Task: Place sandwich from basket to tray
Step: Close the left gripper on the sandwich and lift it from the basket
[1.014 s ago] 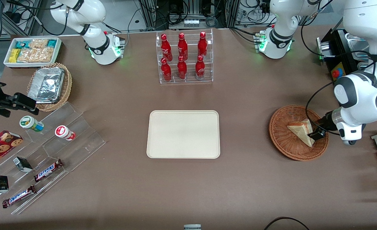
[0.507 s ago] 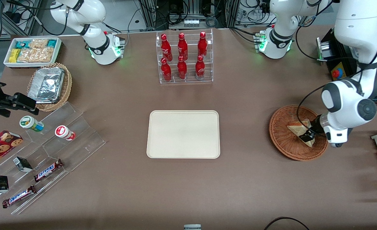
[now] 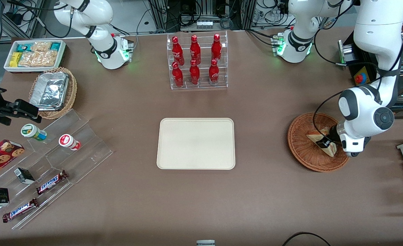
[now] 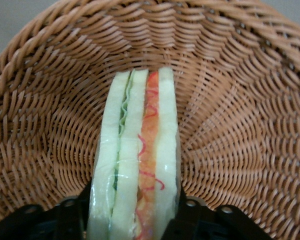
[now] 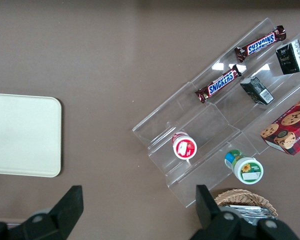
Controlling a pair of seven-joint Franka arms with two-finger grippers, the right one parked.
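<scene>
The sandwich (image 3: 313, 137) is a pale wedge lying in the reddish-brown wicker basket (image 3: 297, 150), toward the working arm's end of the table. My gripper (image 3: 323, 142) is low inside the basket, over the sandwich. In the left wrist view the sandwich (image 4: 137, 150) stands on edge, its green and red filling layers showing. The gripper (image 4: 134, 222) has a black finger (image 4: 85, 205) pressed against each bread face, so it is shut on the sandwich. Basket weave (image 4: 230, 115) surrounds it on all sides. The cream tray (image 3: 196, 143) lies bare in the middle of the table.
A clear rack of red bottles (image 3: 197, 61) stands farther from the front camera than the tray. Toward the parked arm's end are a clear stepped stand with snacks (image 3: 51, 164), a lighter basket of foil trays (image 3: 53, 92) and a white bin of packets (image 3: 35, 54).
The left arm's wrist moved mostly down, carrying the gripper to the sandwich. The sandwich stays in the basket.
</scene>
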